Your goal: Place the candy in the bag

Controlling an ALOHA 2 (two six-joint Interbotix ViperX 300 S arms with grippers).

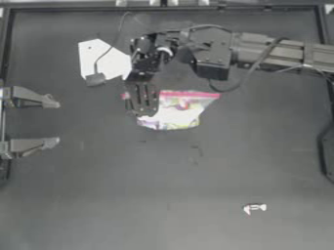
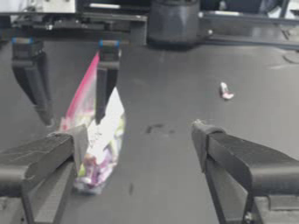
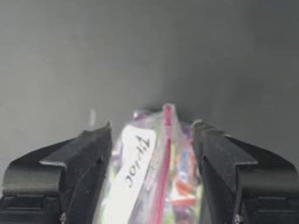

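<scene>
The clear bag [image 1: 177, 111] with its pink-red zip strip [image 1: 189, 93] lies at the table's middle, with coloured sweets showing through it. My right gripper [image 1: 140, 110] reaches in from the right and stands over the bag's left end. It is open, one jaw on each side of the bag [image 3: 153, 175], and the zip strip runs up between them. The candy [image 1: 254, 208], a tiny white wrapped sweet, lies alone near the front right, far from both grippers. My left gripper [image 1: 55, 122] is parked open at the left edge. Its wrist view shows the bag [image 2: 99, 146], the candy [image 2: 225, 91] and the right gripper [image 2: 73, 118].
The white plate behind and left of the bag is the right arm's wrist camera mount. The right arm [image 1: 274, 51] spans the back of the table from the right edge. The table's raised rim [image 1: 163, 7] runs along the back.
</scene>
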